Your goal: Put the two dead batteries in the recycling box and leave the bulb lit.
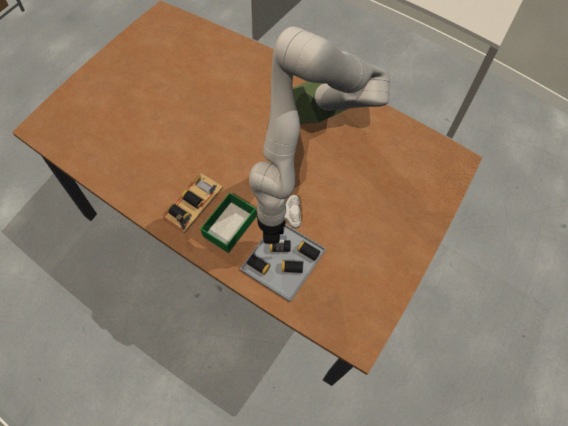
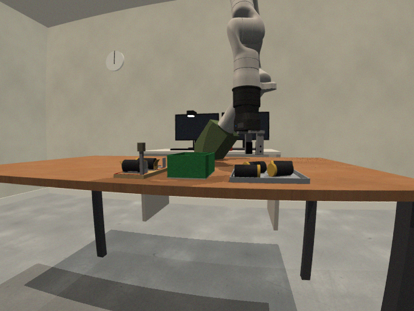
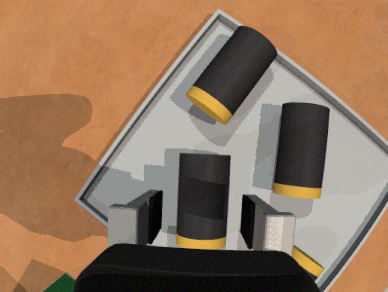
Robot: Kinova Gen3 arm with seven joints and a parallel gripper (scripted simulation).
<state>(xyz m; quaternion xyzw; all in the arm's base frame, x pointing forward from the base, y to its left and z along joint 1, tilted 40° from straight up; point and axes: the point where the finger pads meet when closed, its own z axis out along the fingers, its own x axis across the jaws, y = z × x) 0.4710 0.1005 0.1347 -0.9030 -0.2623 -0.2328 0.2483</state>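
Item, gripper [image 1: 279, 243] [image 2: 254, 153] [image 3: 201, 211]: open, pointing down, nothing held. Fingers stand either side of one battery's barrel, presumably to close across its round width and leave both ends free for seating or testing.

Item, black battery with yellow end band [image 1: 283, 246] [image 2: 258, 166] [image 3: 202, 195]: lying on its side between the fingers in the wrist view, band toward the bottom of the frame.

Item, grey tray [image 1: 266, 285] [image 2: 268, 180] [image 3: 150, 125]: lower centre of the top view; four batteries, lying apart at mixed angles. The raised rim likely keeps them from rolling off.

Item, green recycling box [image 1: 215, 238] [image 2: 187, 165] [image 3: 62, 284]: upright on the table [image 1: 137, 91] [image 2: 83, 182] [image 3: 45, 50], left of the tray in the top view, no battery showing inside; handy, by judgement, for discards.

Item, wooden battery holder [image 1: 188, 211] [image 2: 128, 176]: left of the box, two batteries lying in it, one bay vacant. The gap suggests that another cell is wanted to complete the circuit. Bulb: lit or unlit, cannot tell. Dead cells: not distinguishable by look.
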